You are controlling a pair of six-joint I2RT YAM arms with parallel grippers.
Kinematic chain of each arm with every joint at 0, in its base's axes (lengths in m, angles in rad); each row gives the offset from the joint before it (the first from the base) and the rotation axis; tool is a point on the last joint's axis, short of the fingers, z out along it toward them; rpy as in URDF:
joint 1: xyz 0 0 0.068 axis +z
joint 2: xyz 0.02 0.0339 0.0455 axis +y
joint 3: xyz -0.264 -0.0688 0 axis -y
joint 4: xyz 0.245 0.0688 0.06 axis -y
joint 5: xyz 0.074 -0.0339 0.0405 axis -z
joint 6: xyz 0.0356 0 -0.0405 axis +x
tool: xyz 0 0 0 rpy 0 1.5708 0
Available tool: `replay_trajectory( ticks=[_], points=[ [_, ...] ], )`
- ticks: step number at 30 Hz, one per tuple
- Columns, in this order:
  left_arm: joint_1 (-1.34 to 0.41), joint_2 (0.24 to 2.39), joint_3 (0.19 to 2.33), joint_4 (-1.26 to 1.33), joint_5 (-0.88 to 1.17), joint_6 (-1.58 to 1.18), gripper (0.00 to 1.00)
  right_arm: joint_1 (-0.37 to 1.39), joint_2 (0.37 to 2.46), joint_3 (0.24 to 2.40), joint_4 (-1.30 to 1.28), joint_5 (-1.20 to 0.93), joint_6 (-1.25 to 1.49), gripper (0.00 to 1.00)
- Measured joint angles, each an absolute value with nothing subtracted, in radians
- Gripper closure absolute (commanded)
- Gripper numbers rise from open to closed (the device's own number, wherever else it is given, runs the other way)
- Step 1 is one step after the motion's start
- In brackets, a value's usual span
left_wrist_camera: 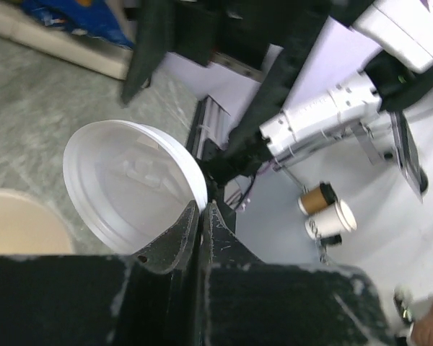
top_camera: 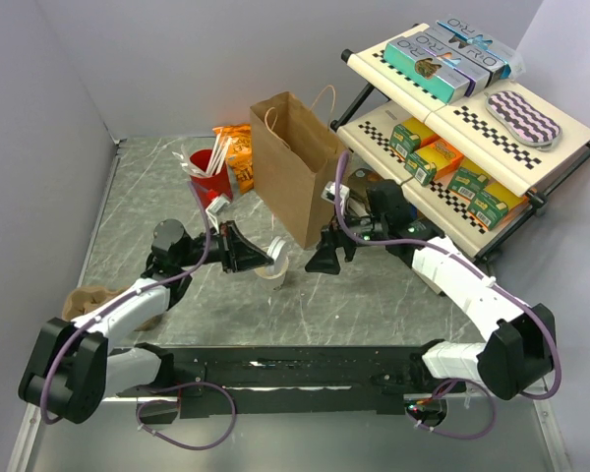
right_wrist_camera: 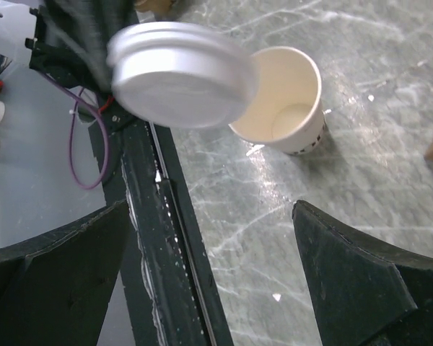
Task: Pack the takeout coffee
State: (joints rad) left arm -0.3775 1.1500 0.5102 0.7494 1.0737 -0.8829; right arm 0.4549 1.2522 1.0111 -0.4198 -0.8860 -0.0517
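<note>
Lid's off: the left gripper [left_wrist_camera: 200, 215] pinches the white lid [right_wrist_camera: 180, 72] by its rim, tilted over the open paper cup [right_wrist_camera: 285, 108] on the table [right_wrist_camera: 361, 173], while the right gripper [right_wrist_camera: 209, 241] hovers nearby with jaws wide apart.

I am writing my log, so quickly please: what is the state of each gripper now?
Left gripper: shut on the lid, pinching its rim.
Right gripper: open, holding nothing, near the uncovered cup.

The bench [top_camera: 374, 295] is grey with pale marble veining. The paper bag [top_camera: 290, 172] is plain brown. The cup [right_wrist_camera: 285, 94] is white, cream inside, with dark print near its base; the lid [right_wrist_camera: 177, 76] is white. The red cup [top_camera: 213, 184] is solid red. Black-and-white checks edge the shelf [top_camera: 469, 118].
</note>
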Motion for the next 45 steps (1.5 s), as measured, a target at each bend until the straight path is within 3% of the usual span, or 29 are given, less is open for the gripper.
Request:
replay_trajectory(
  ticks=[19, 30, 36, 45],
  points=[
    [-0.321, 1.296, 0.427, 0.879, 1.008, -1.016, 0.96, 0.513, 1.331, 1.007, -0.305, -0.722, 0.064, 0.00],
    [-0.296, 1.338, 0.432, 0.873, 1.023, -1.015, 0.82, 0.520, 1.366, 1.007, -0.275, -0.714, 0.097, 0.00],
    [-0.273, 1.337, 0.432, 0.837, 1.023, -1.004, 0.70, 0.522, 1.377, 1.008, -0.268, -0.707, 0.102, 0.00],
    [-0.258, 1.297, 0.433, 0.734, 1.007, -0.936, 0.64, 0.528, 1.399, 1.008, -0.262, -0.707, 0.112, 0.00]
  ],
)
